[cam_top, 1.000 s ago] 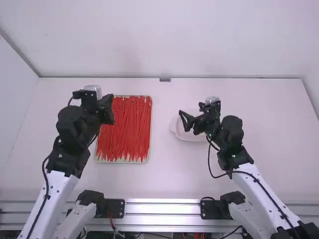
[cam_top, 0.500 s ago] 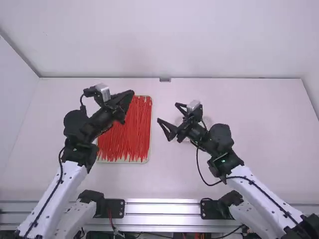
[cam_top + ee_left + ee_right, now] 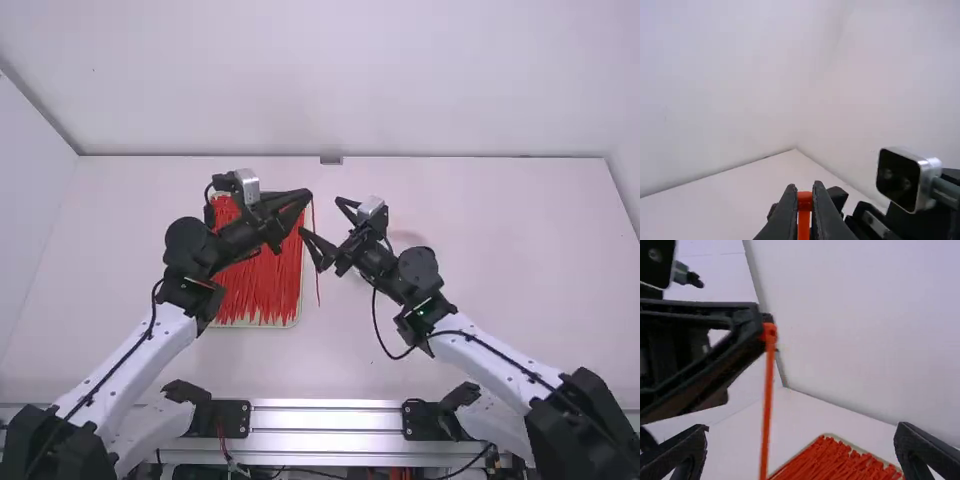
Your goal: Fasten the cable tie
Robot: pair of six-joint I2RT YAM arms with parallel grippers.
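A single red cable tie (image 3: 316,262) hangs down from my left gripper (image 3: 303,199), which is shut on its head above the tray's far right corner. In the left wrist view the tie's orange head (image 3: 804,212) sits pinched between the two fingers. My right gripper (image 3: 320,218) is open just to the right of it, facing the left gripper, its fingers either side of the hanging tie. From the right wrist view the tie (image 3: 767,405) drops from the left gripper (image 3: 760,332), nearer the left of my right gripper's (image 3: 800,460) spread fingers (image 3: 675,452).
A flat tray (image 3: 250,324) full of several red cable ties (image 3: 255,270) lies left of the middle, under the left arm. The same heap of ties (image 3: 840,462) lies below the right gripper. White walls close the table at the back and left.
Both arms swung toward the middle. The left gripper rose from over the tray and moved right with one tie hanging from it. The right gripper moved left up to it.
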